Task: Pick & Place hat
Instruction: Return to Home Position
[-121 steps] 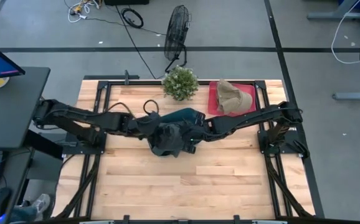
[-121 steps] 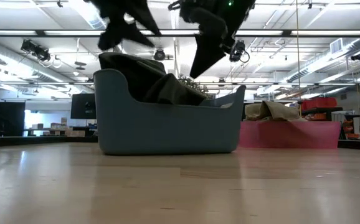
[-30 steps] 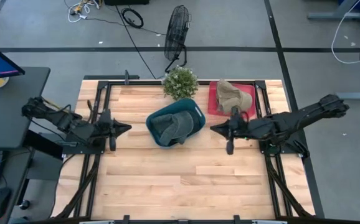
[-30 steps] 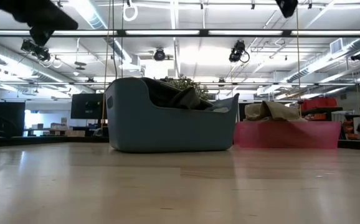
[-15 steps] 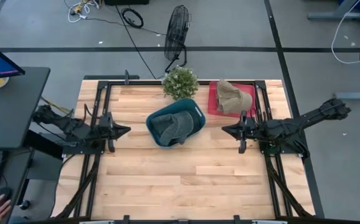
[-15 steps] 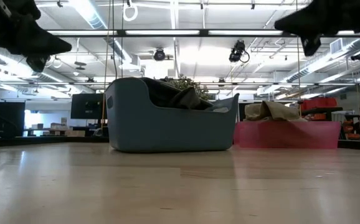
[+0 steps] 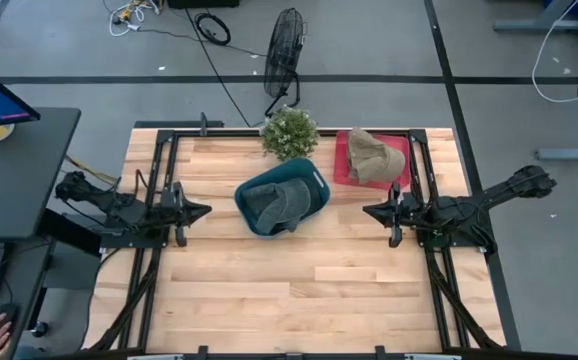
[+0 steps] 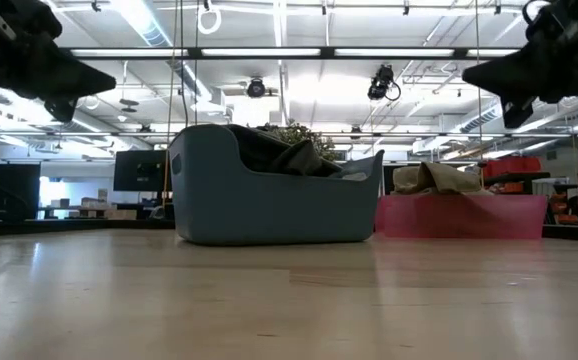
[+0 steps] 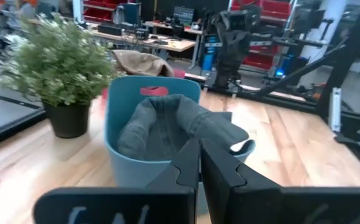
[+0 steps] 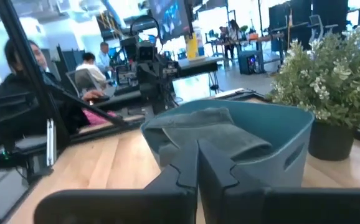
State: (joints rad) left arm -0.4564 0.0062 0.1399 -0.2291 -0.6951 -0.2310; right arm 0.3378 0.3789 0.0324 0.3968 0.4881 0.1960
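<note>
Wooden desk (image 7: pixel 289 290) seen from above carried a blue plastic bin (image 7: pixel 321 192) at centre holding the dark fabric cap (image 7: pixel 272 205); left pincer (image 7: pixel 204 210) and right pincer (image 7: pixel 368 211) hung at opposite edges. Low view: the cap sat no higher than the rim's tall ends. Wrist views: both pincers were pressed together.

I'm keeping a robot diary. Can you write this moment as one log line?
dark cap in blue bin | left hand shut, left side | right hand shut, right side
</note>
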